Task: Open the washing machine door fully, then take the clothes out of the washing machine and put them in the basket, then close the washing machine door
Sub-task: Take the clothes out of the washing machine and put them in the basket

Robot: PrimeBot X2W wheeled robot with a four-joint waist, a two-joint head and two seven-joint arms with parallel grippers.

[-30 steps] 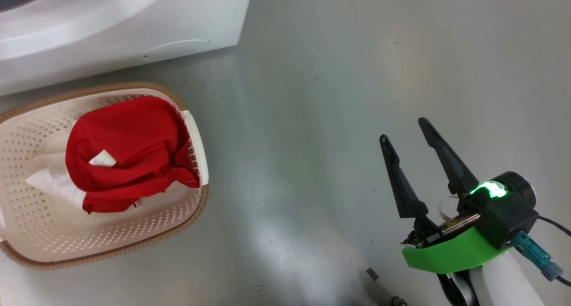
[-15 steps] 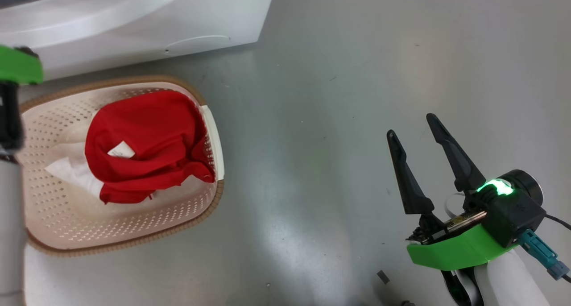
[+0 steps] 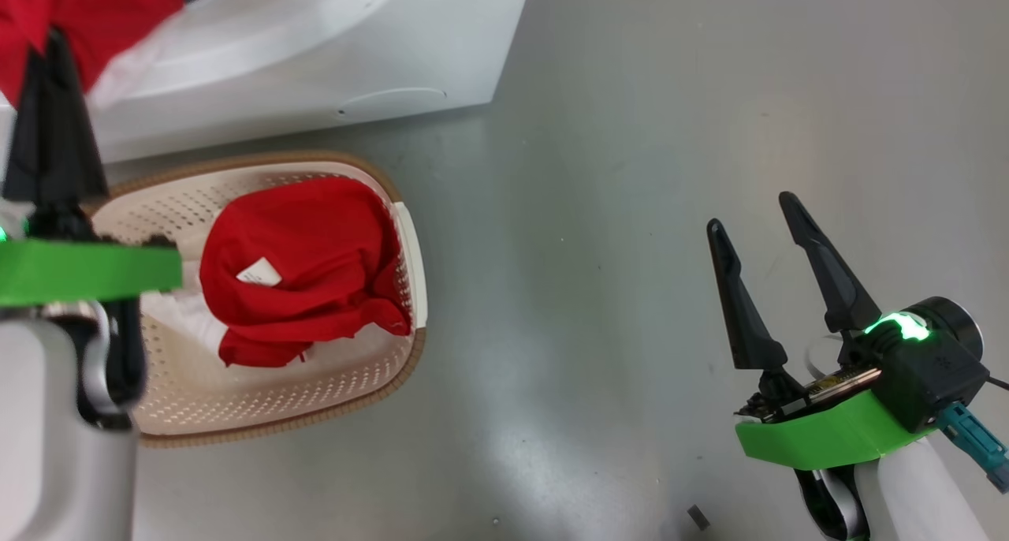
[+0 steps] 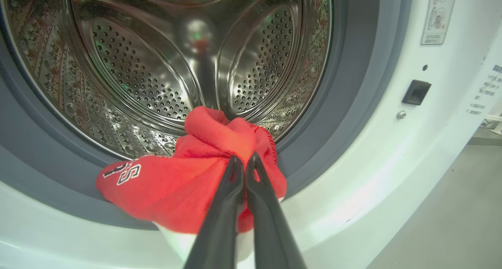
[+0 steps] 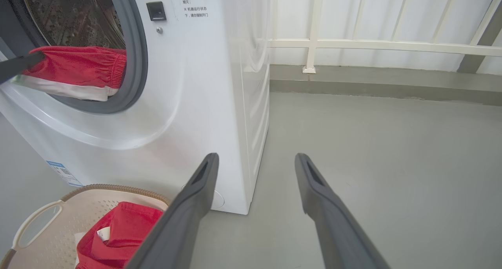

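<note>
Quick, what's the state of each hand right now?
Left hand: shut on a bright red fabric garment with white lettering.
Right hand: open, holding nothing.

The right gripper (image 5: pixel 255 156), fingers spread, faces the washing machine (image 5: pixel 196 84), clothes (image 5: pixel 78 67) draped at its opening.

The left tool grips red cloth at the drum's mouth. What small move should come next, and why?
Probably pull the left tool back, away from the washing machine: it is shut on the red garment, which lies across the grey gasket, and the basket stands below.
</note>
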